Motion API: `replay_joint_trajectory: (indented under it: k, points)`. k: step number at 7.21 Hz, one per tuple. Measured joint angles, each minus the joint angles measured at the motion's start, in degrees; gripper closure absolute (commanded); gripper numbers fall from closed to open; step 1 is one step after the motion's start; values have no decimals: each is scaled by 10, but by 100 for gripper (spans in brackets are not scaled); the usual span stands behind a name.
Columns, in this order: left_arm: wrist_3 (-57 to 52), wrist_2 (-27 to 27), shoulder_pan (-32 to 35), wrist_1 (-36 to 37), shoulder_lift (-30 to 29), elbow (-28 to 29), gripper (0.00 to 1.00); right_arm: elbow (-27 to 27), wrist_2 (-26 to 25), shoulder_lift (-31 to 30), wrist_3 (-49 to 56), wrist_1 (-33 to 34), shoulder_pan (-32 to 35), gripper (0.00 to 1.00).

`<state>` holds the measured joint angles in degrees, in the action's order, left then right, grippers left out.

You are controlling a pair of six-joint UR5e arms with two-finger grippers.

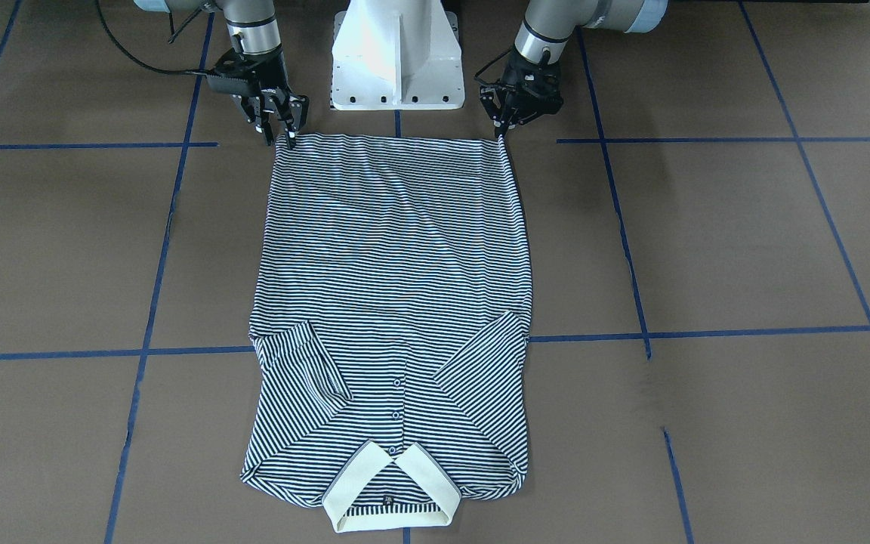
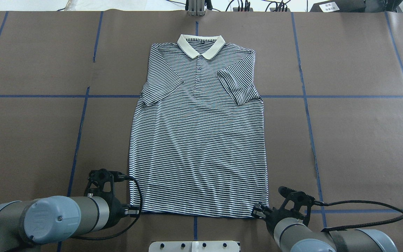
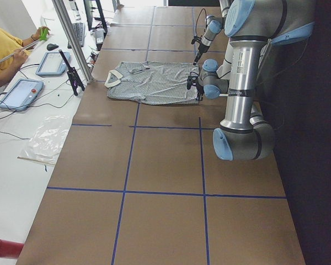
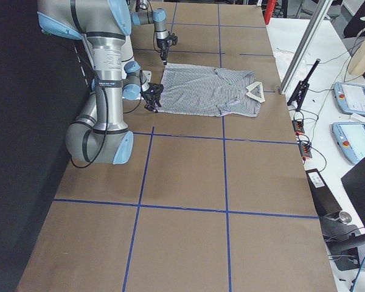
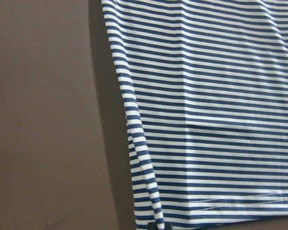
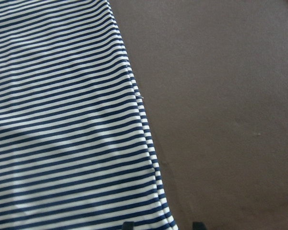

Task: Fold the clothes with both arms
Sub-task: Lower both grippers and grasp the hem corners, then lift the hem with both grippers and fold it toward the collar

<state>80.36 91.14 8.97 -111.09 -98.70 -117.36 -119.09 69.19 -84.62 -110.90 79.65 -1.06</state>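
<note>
Polo shirt [image 2: 198, 140] flat and face up on brown worktop [image 2: 345, 140], centred between the arms. Thin navy-and-white stripes. Cream collar [image 2: 201, 47] at far end, away from robot; hem at near end, just in front of white pedestal [image 1: 395, 53]. Button placket [image 2: 198, 70] below collar. Both short sleeves folded inward over chest: one on robot's left [image 2: 163, 87], one on robot's right [image 2: 238, 85]. Body mostly smooth, with slight ripples near hem. Blue tape lines [image 2: 310, 115] gridding the worktop, some running under the shirt.

Left claw [image 1: 500, 136] down at near-left hem corner, fingers drawn together to a point, apparently pinched on the fabric edge. Left wrist view: single dark tip [image 5: 161, 226] right on striped corner, side seam running away from it.

Right claw [image 1: 281, 140] down at near-right hem corner, fingers spread apart. Right wrist view: two dark fingertips [image 6: 128, 224] at bottom edge, one over stripes, one over bare worktop, shirt's side edge between them. Cannot tell if touching cloth.

Both arms low, wrists angled down toward hem.

Far off left end of worktop: a person's yellow sleeve [image 3: 3, 47] and tablets [image 3: 19, 93] on a white side desk.
</note>
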Motion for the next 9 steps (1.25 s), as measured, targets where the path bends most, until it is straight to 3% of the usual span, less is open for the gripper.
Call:
replay_joint_trajectory:
  k: [1, 5, 7, 9]
  points:
    - [0, 0, 0, 0, 0, 0, 100, -1, 0, 0, -2, 0, -1, 100]
    - [0, 1, 1, 9, -5, -7, 100, -18, -4, -5, -2, 2, 2, 100]
    - [-6, 13, 5, 91, -17, -79, 100, -102, 6, -44, 1, 29, 4, 100]
    - [-9, 56, 19, 246, -43, -203, 100, -241, 42, -60, 1, 143, 3, 100]
